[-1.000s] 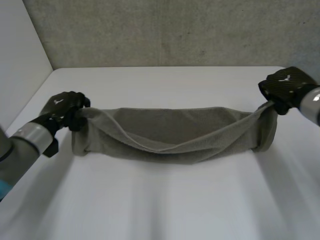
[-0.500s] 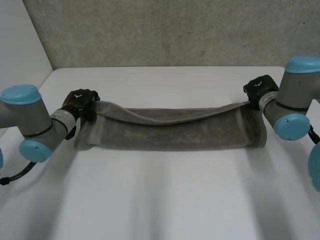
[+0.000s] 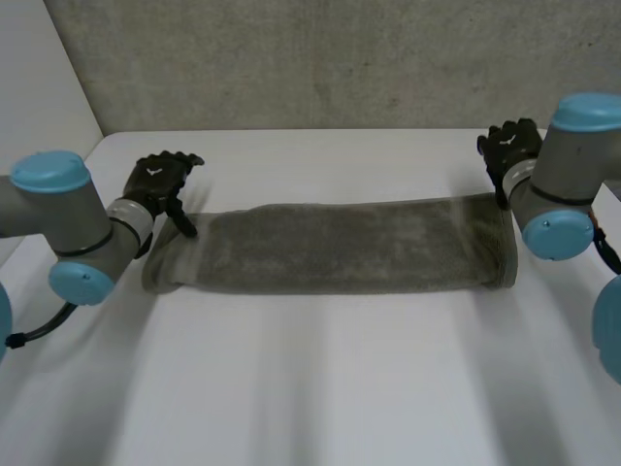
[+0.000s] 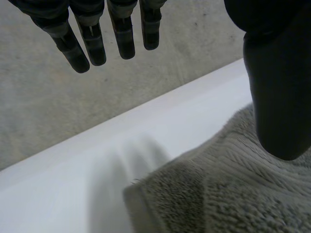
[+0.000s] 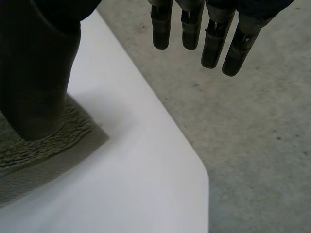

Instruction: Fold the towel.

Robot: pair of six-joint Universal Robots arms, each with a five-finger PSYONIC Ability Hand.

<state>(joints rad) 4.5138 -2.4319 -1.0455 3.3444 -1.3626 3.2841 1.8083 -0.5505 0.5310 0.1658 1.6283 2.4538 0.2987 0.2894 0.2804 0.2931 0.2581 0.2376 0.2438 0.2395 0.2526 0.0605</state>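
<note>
Nearest, bare white table (image 3: 310,388). Across its middle, the towel (image 3: 330,248), lying flat as one long doubled strip with edges roughly matched, probably ready for a crosswise fold. At its far left corner, the left hand (image 3: 160,180), fingers (image 4: 92,43) straight and spread, thumb over the pile, gripping nothing. At the far right corner, the right hand (image 3: 509,146), fingers (image 5: 192,29) likewise straight and empty, thumb over the cloth's edge. Poised so, seemingly, to leave the fold undisturbed. Beyond, a grey wall (image 3: 310,58).

Bare lab: white table (image 3: 320,388), concrete wall (image 3: 320,58)
</note>
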